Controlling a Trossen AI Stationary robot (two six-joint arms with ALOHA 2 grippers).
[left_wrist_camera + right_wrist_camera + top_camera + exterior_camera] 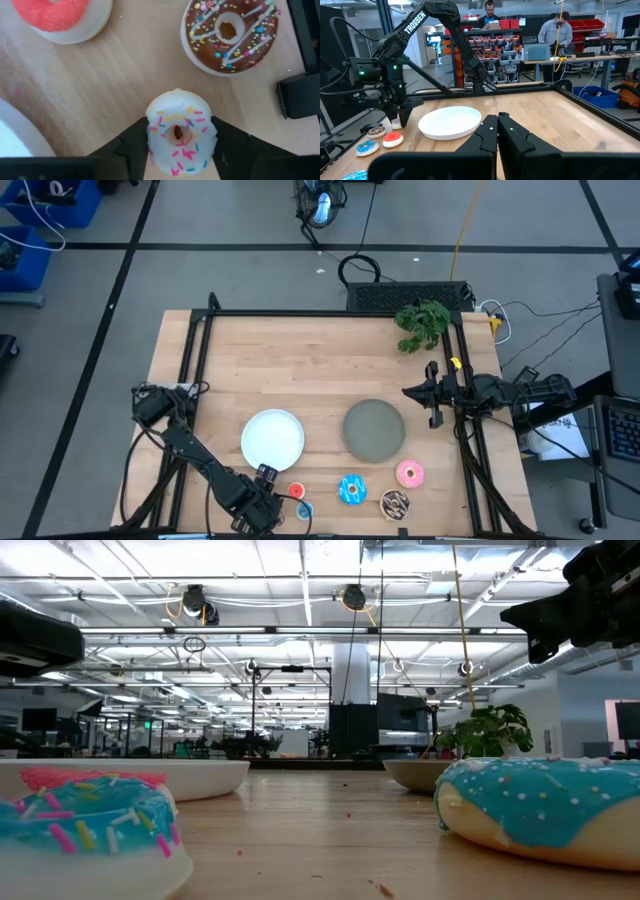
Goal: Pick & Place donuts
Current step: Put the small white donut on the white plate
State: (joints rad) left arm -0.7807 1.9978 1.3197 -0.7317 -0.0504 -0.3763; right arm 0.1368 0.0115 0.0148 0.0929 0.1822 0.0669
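My left gripper [262, 502] points down at the table's near left and is shut on a tiny whitish-pink donut [181, 134] with coloured sprinkles. Next to it lie a tiny red donut [55, 12] and a tiny brown donut [230, 30]. A tiny blue donut [305, 509] lies near the front edge. Toward the near right lie the larger blue [352, 489], brown [394, 502] and pink [410, 473] donuts. My right gripper [497, 122] waits shut and level at the table's right edge. My left gripper pinches the whitish-pink donut between its two fingers, which stand on opposite sides of the ring's outer wall [150, 142]. The fingers come from above, pointing down. The donut lies flat with its hole up, down at the table top [395, 123].
A round white plate [273, 438] and a round grey plate [374, 429] stand in the middle of the table. A green plant [422, 323] sits at the far right corner. A black frame [300, 313] runs along the table's edges. People work in the room beyond.
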